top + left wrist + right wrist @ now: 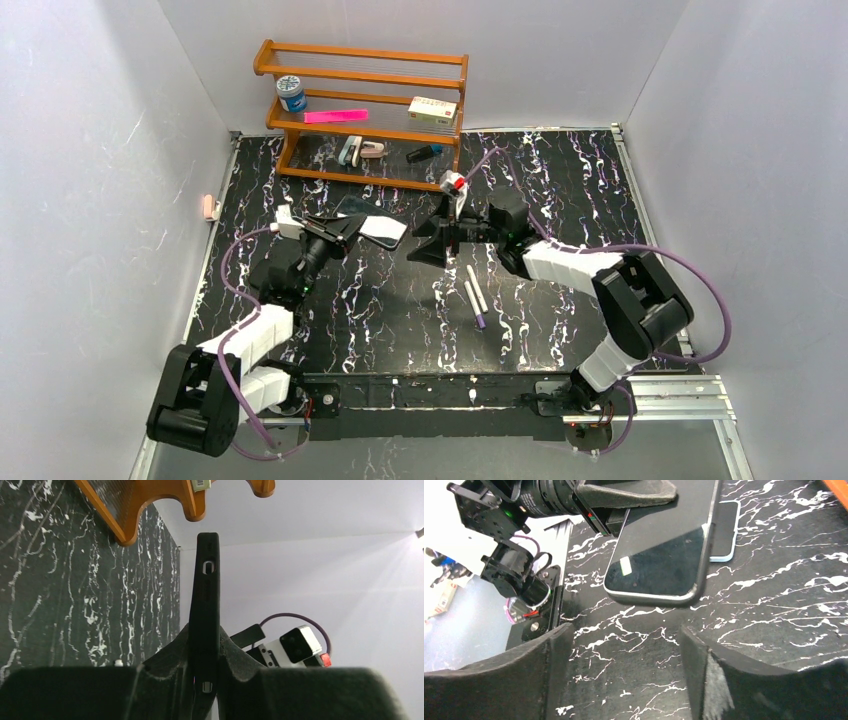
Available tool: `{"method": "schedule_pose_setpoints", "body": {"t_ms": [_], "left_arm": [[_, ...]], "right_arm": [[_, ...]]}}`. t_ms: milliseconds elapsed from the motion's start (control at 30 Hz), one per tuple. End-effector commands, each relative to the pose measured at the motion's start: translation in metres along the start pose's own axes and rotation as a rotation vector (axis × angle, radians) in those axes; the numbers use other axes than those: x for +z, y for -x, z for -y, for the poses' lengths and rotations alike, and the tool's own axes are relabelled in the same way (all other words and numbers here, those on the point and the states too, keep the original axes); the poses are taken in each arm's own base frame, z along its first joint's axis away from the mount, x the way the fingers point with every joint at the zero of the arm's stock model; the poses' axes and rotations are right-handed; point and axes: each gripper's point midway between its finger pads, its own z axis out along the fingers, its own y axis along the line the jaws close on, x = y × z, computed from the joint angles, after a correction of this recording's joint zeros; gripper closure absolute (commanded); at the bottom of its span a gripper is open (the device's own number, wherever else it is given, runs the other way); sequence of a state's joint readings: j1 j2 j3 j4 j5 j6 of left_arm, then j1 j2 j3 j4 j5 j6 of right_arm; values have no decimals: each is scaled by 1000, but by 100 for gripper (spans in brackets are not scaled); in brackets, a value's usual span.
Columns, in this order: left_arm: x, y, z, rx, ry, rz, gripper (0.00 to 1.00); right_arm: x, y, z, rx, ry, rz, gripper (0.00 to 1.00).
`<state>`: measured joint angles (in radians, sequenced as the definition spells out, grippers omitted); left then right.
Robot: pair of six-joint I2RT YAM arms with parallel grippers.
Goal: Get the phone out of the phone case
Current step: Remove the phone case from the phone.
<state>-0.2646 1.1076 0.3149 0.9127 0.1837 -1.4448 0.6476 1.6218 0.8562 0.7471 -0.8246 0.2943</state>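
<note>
The phone case (205, 605) is clamped edge-on between the dark, grainy-padded fingers (165, 665) of the left gripper (204, 652) and is held up off the table. Its edge is seen as a slim, matte black strip with rounded ends, in which an oval cut-out and a smaller opening near the grip are set. From the right wrist view, the phone (659, 555) is seen seated inside the case: a glossy black screen with rounded corners, framed by a raised dark rim, on which a small pale reflection is carried.

A flat slab with a pale blue rim (726, 527) and a black face is laid on the table (400, 330) and is partly hidden behind the held phone. What it is cannot be told.

The right gripper (624, 630) is held near the phone's free end, apart from it, with its jaws spread wide and nothing between them.

The table is surfaced in black with white marble-like veins. Two slender white-barrelled markers (475, 293) are laid side by side on it near the right arm. A wooden rack (365, 110) with thin rails is stood at the far edge.
</note>
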Motion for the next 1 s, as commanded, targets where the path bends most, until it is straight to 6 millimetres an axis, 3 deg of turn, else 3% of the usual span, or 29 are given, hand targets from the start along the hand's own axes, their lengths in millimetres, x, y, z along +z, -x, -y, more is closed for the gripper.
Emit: {"method": "schedule_pose_setpoints", "body": {"t_ms": [0,133,333,500,600,800,967], "left_arm": [[-11,1,46,155,-160,-97,100],[-15,-3,53,236,-195,-164,100],[-19,-15,54,346,-219,-265,100],[-22,-23,58,443,-234,-341,100],[-23,-27,59,510,-230,-381,100],[-33,-36,69,614,-261,-468,100],[-42,-45,80,675,-325,-536,100]], "right_arm": [[-16,34,-12,-31,-10,92,11],[-21,40,-17,-22,-11,100,8],[-30,42,-34,-153,39,118,1],[-34,33,-15,-94,-87,34,1],[-35,24,-13,-128,-85,15,1],[-29,5,-20,-126,44,-103,16],[-22,5,-31,-157,133,-104,19]]}}
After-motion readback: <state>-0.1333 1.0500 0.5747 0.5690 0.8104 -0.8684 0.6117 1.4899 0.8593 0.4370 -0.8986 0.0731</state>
